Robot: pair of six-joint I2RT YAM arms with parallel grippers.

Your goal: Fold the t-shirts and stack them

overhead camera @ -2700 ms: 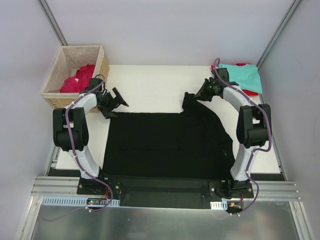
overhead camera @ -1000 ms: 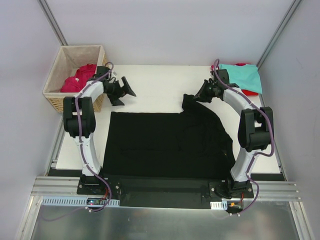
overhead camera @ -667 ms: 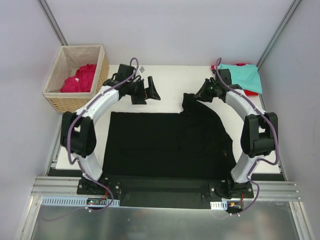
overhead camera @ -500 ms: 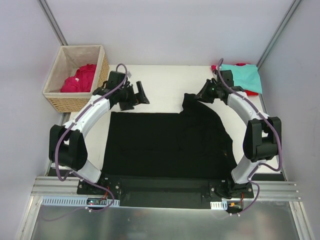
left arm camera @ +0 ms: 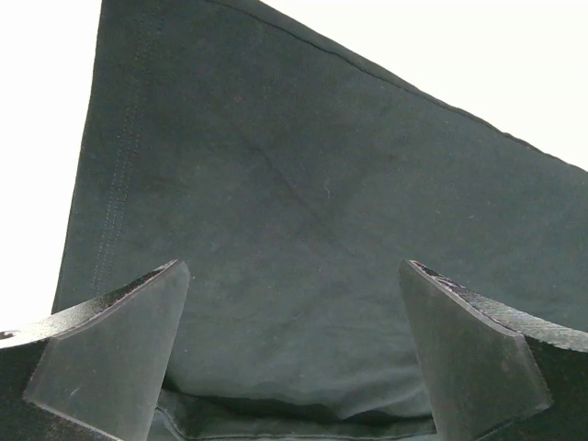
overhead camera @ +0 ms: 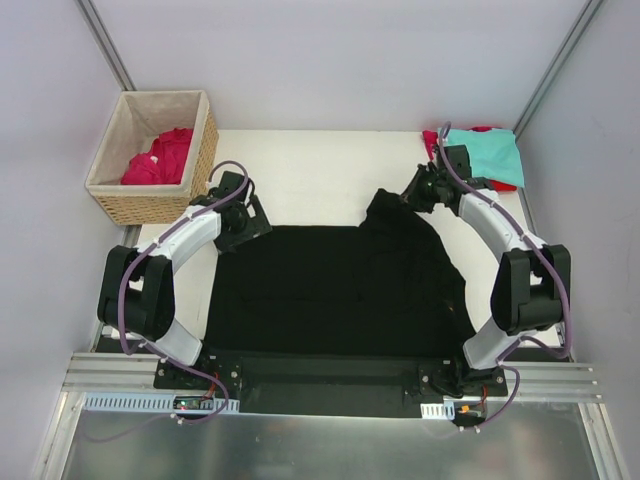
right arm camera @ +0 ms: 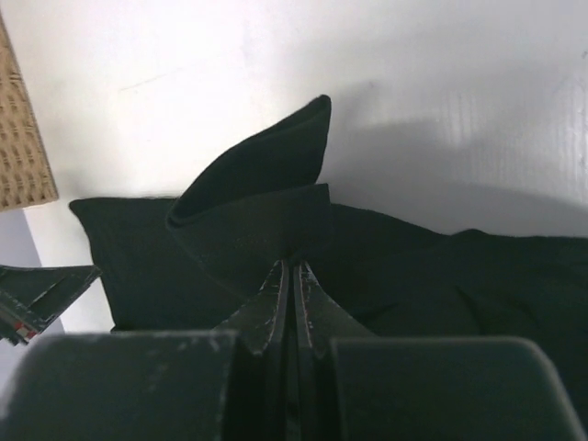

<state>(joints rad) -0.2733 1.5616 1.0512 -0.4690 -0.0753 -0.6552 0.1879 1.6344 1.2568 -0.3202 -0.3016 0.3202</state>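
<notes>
A large black t-shirt (overhead camera: 330,290) lies spread across the middle of the table. My left gripper (overhead camera: 248,220) sits low over its far-left corner, open wide, with dark cloth (left arm camera: 303,211) and a hemmed edge between the fingers (left arm camera: 119,340). My right gripper (overhead camera: 410,194) is shut on a lifted flap of the black t-shirt (right arm camera: 262,188) at its far right; the closed tips (right arm camera: 292,266) pinch the cloth. A teal t-shirt (overhead camera: 485,153) lies over a red one (overhead camera: 506,185) at the far-right corner. A crimson-pink t-shirt (overhead camera: 158,157) lies in the basket.
The wicker basket (overhead camera: 205,150) with beige lining stands off the table's far-left corner, close behind my left arm. Bare white table (overhead camera: 320,170) stretches between the two grippers at the back. Grey walls enclose both sides.
My left arm swung out over the far table, then came back down onto the black t-shirt's far-left corner, still open. My right gripper shifted slightly right with the flap.
</notes>
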